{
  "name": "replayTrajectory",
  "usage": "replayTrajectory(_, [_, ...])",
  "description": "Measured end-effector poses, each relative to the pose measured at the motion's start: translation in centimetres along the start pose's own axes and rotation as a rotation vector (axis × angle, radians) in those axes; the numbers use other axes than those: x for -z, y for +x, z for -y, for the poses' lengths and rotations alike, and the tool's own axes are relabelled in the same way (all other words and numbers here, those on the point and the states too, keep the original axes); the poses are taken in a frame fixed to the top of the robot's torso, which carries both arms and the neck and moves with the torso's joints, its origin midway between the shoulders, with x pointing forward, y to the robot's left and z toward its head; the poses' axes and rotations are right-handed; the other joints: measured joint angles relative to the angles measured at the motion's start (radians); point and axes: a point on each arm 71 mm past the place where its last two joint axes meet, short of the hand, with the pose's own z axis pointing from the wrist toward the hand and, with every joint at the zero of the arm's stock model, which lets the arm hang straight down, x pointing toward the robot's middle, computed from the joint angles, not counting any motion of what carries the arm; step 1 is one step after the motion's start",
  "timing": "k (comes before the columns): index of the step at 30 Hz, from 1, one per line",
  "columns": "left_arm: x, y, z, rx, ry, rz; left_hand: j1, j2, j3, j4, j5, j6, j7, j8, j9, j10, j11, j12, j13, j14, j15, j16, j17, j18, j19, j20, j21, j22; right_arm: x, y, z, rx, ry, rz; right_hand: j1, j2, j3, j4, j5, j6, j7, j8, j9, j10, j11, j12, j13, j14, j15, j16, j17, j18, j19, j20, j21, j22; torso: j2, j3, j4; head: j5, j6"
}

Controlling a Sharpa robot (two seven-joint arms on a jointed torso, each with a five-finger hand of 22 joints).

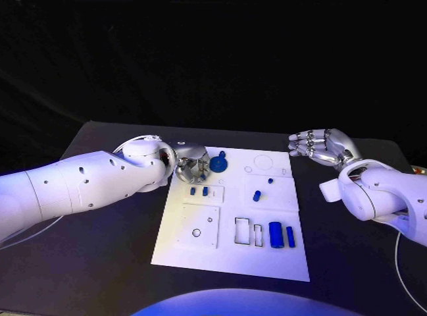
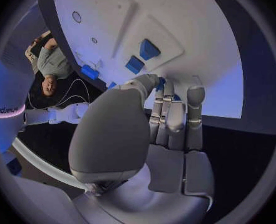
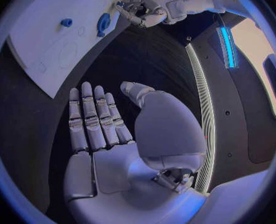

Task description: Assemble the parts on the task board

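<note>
Over the far left corner of the task board [image 1: 234, 257] my left hand [image 1: 187, 164] hangs with its fingers [image 2: 167, 115] curled down, and a round blue part [image 1: 218, 163] sits right at their tips; whether I'm pinching it or merely touching it, I cannot tell from here. Off the board's far right corner my right hand [image 1: 322, 147] hovers above the black tabletop [image 1: 99, 263], palm free, fingers [image 3: 90, 115] straight and slightly apart, gripping nothing. On the white board itself: two small blue pieces [image 1: 199, 191] side by side in a raised panel near the left edge, a blue peg [image 1: 257, 195] and a smaller blue stub in the middle, and two longer blue blocks [image 1: 281, 235] standing next to the rectangular cut-outs toward the near right.
</note>
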Motion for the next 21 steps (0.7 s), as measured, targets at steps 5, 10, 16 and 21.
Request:
replayTrajectory(5, [0.03, 0.06, -0.07, 0.001, -0.004, -0.005, 0.000, 0.000, 0.000, 0.000, 0.000, 0.000, 0.000, -0.006, 0.000, 0.000, 0.000, -0.005, 0.000, 0.000, 0.000, -0.004, -0.005, 0.000, -0.002, 0.000, -0.004, -0.003, 0.00, -0.01, 0.01, 0.000, 0.000, 0.000, 0.000, 0.000, 0.000, 0.000, 0.000, 0.000, 0.000, 0.000, 0.000, 0.000, 0.000, 0.000, 0.000, 0.000, 0.000, 0.000, 0.000, 0.000, 0.000, 0.000, 0.000, 0.000, 0.000, 0.0000, 0.0001, 0.000, -0.001])
replayTrajectory(10, [0.06, 0.10, -0.18, 0.001, -0.009, -0.007, -0.010, -0.010, 0.000, 0.000, 0.000, -0.014, 0.007, -0.024, 0.001, 0.000, 0.000, -0.021, 0.000, -0.011, 0.004, -0.008, -0.019, 0.000, -0.014, 0.003, -0.013, -0.012, 0.00, -0.02, 0.02, 0.000, 0.000, 0.000, -0.004, 0.004, 0.000, 0.000, 0.000, 0.000, 0.000, 0.000, -0.001, 0.000, 0.000, 0.000, 0.000, 0.000, 0.000, 0.000, -0.003, 0.000, 0.000, 0.000, 0.000, -0.004, 0.000, 0.0000, 0.0002, 0.000, -0.001])
replayTrajectory(16, [0.13, 0.17, -0.37, 0.001, -0.016, -0.010, -0.020, -0.020, 0.003, 0.003, 0.000, -0.049, 0.009, -0.050, -0.004, -0.004, 0.004, -0.042, -0.001, -0.023, 0.009, -0.013, -0.041, 0.000, -0.026, 0.005, -0.023, -0.024, 0.00, -0.03, 0.03, 0.000, 0.001, 0.001, -0.004, 0.004, 0.000, 0.000, 0.000, 0.000, 0.000, 0.000, -0.001, 0.000, 0.000, 0.000, 0.000, 0.000, 0.000, 0.000, -0.003, 0.000, 0.000, 0.000, 0.000, -0.004, 0.000, 0.0000, 0.0002, 0.001, -0.001])
replayTrajectory(21, [0.13, 0.18, -0.38, 0.001, -0.016, -0.010, -0.020, -0.020, 0.003, 0.003, 0.000, -0.056, 0.009, -0.055, -0.005, -0.004, 0.004, -0.045, -0.001, -0.023, 0.009, -0.013, -0.043, 0.000, -0.026, 0.005, -0.023, -0.025, 0.00, -0.03, 0.03, 0.000, 0.001, 0.000, -0.004, 0.004, 0.000, 0.000, 0.000, 0.000, 0.000, 0.000, -0.001, 0.000, 0.000, 0.000, 0.000, 0.000, 0.000, 0.000, -0.003, 0.000, 0.000, 0.000, 0.000, -0.004, 0.000, 0.0000, 0.0002, 0.002, -0.001])
